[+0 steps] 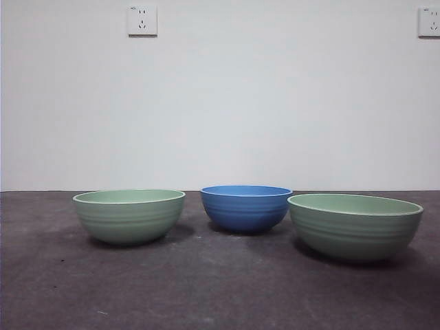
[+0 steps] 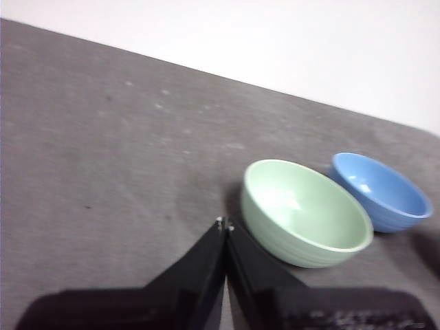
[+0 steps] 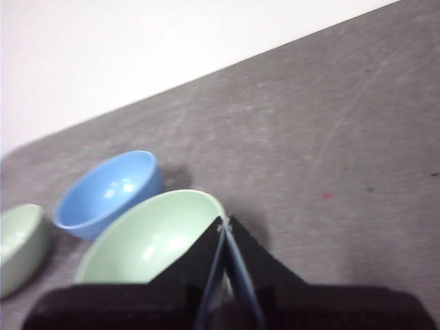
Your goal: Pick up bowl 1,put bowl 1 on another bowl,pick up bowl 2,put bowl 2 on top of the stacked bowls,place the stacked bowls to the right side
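Three bowls stand apart in a row on the dark table. The blue ribbed bowl (image 1: 245, 207) is in the middle and a little farther back. One pale green bowl (image 1: 129, 215) stands at the left, the other pale green bowl (image 1: 353, 225) at the right and nearer. In the left wrist view my left gripper (image 2: 224, 224) is shut and empty, high above the table beside the left green bowl (image 2: 304, 212), with the blue bowl (image 2: 382, 190) beyond it. My right gripper (image 3: 224, 225) is shut and empty, above the right green bowl (image 3: 152, 238), with the blue bowl (image 3: 108, 190) behind. Neither arm shows in the front view.
The dark grey table (image 1: 206, 289) runs to a white wall with two sockets (image 1: 141, 20). Bare table lies in front of the bowls and out to both sides.
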{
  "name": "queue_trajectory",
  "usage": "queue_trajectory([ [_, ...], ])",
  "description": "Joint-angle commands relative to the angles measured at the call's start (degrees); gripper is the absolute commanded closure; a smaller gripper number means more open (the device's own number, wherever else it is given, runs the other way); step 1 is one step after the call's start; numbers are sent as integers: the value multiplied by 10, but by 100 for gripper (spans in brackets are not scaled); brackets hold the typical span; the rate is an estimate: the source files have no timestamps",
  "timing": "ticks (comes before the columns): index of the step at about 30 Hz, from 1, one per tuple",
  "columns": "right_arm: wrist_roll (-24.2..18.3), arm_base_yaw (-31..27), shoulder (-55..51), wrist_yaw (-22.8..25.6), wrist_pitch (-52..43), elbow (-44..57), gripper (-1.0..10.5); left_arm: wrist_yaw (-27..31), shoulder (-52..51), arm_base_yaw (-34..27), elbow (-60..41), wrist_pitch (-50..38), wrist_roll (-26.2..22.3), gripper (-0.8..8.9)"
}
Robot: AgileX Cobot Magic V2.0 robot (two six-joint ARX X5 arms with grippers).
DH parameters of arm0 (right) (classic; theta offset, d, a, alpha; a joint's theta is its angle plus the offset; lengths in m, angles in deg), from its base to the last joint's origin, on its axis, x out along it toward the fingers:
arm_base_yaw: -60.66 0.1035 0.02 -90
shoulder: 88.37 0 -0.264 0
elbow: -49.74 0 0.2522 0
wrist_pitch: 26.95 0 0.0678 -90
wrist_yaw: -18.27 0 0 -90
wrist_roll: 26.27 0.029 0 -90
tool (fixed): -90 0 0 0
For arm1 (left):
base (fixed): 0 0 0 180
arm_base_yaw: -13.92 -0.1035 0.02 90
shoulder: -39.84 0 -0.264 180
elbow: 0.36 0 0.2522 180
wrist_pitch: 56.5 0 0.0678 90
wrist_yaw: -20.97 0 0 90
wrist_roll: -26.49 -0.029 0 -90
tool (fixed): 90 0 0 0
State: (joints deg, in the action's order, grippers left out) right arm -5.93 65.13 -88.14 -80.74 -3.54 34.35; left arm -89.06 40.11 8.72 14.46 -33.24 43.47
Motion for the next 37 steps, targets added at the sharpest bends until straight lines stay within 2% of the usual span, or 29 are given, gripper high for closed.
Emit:
queue_trajectory([
  [1,53,1,-1,-23,-11,-10,957,-28,-2,-1,3,0,31,821],
  [4,71,1,3,-31,-10,-34,958,-45,0,-1,23,1,45,820],
  [7,71,1,16,-33,-7,-67,958,-58,3,-1,54,11,45,820],
  [12,62,1,67,-66,15,-142,959,-76,29,-1,121,54,38,820],
  [18,-26,1,176,-120,136,-271,958,-129,96,-1,205,117,-9,820],
  [24,-143,2,290,-152,287,-408,958,-181,182,0,299,211,-97,820],
  [29,-228,3,372,-151,423,-504,958,-227,255,0,378,301,-174,821],
  [32,-260,9,405,-151,496,-541,958,-240,292,1,421,368,-219,821],
  [37,-274,22,427,-151,563,-559,958,-235,335,15,467,469,-283,821],
])
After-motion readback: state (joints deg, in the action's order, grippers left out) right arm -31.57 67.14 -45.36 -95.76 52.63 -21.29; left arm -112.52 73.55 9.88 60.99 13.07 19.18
